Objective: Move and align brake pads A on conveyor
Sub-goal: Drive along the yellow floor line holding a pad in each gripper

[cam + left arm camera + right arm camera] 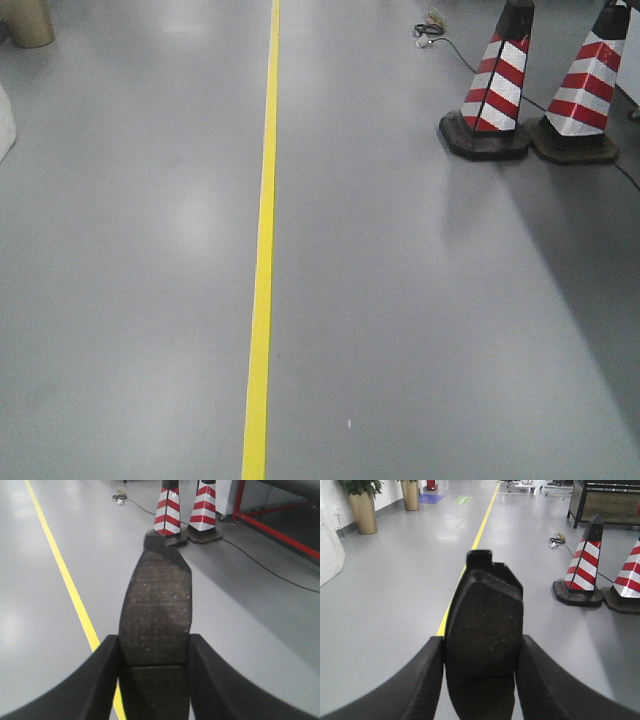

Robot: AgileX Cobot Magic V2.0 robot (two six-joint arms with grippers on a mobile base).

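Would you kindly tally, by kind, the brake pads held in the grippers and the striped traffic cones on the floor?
Brake pads: 2, one in the left gripper (pad), one in the right gripper (pad)
Traffic cones: 2 ()
Total: 4

Grey glossy floor (420, 330). Yellow tape line (262, 260) runs along it, near to far. Two red-white striped cones (497, 85) (587, 85) on black bases, side by side, right of line. Black cable coil (430, 30) just behind. Two potted plants (362, 505) at far left wall.

One dark grey brake pad (156, 615) and another (484, 630) each stick out clamped between jaws.
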